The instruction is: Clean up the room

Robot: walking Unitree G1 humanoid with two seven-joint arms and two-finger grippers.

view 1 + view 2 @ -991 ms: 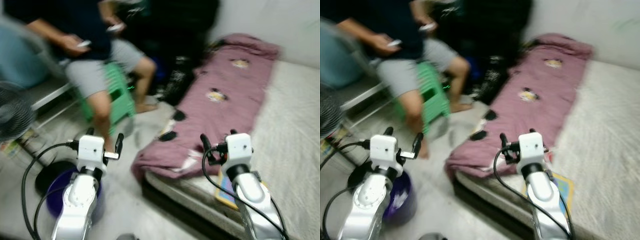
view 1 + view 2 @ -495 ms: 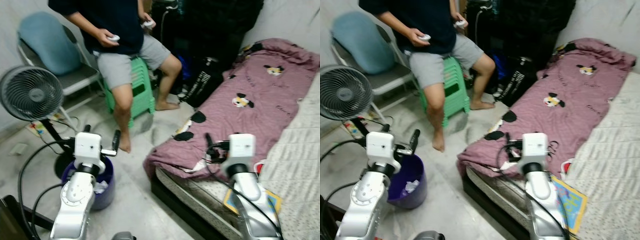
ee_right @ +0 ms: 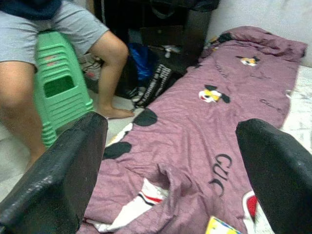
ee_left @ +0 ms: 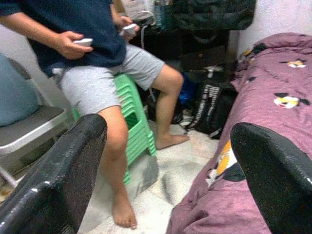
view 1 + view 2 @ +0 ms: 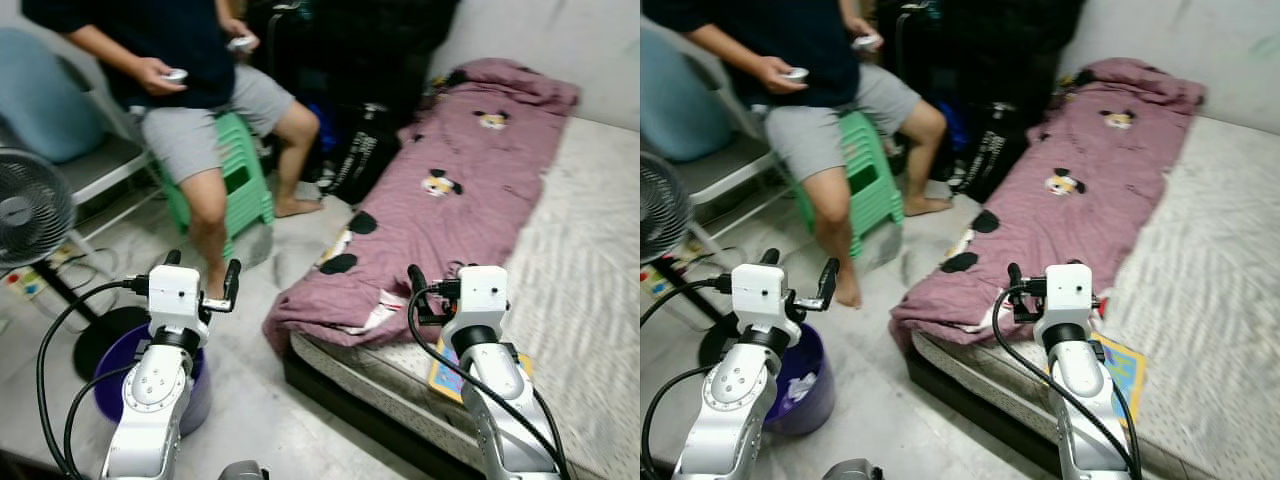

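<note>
— What is sitting at nine o'clock?
— Left gripper, fingers spread and empty, hovering over the purple bin.
— At three o'clock?
— Right gripper, fingers parted and empty, hanging above the maroon blanket lying on the bed.

A bed lies on the right, with a blanket along its left side and a book near its front edge. A bag stands left of the blanket. Further left a person sits on a stool. A chair and a fan stand at the far left, with a bucket on the floor before the fan.
</note>
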